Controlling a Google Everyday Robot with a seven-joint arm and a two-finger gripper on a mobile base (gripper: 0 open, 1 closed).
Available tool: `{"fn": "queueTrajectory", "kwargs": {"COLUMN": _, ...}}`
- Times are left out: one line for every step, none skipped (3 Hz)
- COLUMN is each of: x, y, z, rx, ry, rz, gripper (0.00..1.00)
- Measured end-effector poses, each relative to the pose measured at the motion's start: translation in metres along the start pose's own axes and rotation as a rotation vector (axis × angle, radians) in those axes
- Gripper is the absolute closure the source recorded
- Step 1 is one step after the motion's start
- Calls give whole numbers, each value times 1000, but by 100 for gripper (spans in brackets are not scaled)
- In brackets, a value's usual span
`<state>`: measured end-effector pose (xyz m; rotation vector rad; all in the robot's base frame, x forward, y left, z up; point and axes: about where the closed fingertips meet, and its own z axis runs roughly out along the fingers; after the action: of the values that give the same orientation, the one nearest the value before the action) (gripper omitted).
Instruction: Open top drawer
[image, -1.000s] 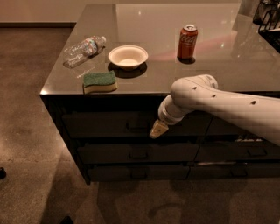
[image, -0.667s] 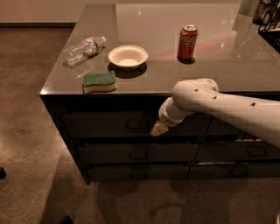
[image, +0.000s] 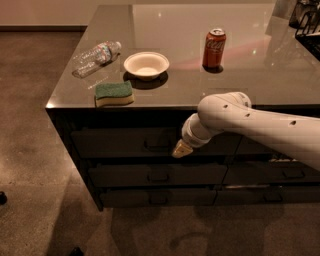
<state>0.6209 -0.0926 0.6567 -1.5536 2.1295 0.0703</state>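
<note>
The top drawer (image: 115, 142) is a wide dark front just under the counter's edge, closed, with a small dark loop handle (image: 156, 145) at its centre. My gripper (image: 180, 149) hangs from the white arm (image: 255, 125) that reaches in from the right. Its pale tip sits just right of the handle, in front of the drawer face. I cannot tell whether it touches the handle.
Two shallower dark drawers (image: 157, 176) lie below, and a neighbouring stack (image: 272, 172) to the right. On the glossy counter (image: 240, 80) stand a green sponge (image: 114, 93), a white bowl (image: 146, 65), a lying plastic bottle (image: 96, 58) and a red can (image: 214, 48). Speckled floor lies left.
The arm and gripper have shifted very slightly; the gripper stays beside the top drawer's handle. The drawer has not moved.
</note>
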Motion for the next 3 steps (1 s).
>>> {"fn": "queueTrajectory", "kwargs": {"x": 1, "y": 5, "z": -1, "rx": -2, "ry": -1, "rz": -1, "gripper": 34}}
{"fn": "queueTrajectory", "kwargs": {"x": 1, "y": 7, "z": -2, "rx": -3, "ry": -1, "rz": -1, "gripper": 34}}
{"fn": "queueTrajectory", "kwargs": {"x": 1, "y": 8, "z": -1, "rx": -6, "ry": -1, "rz": -2, "gripper": 9}}
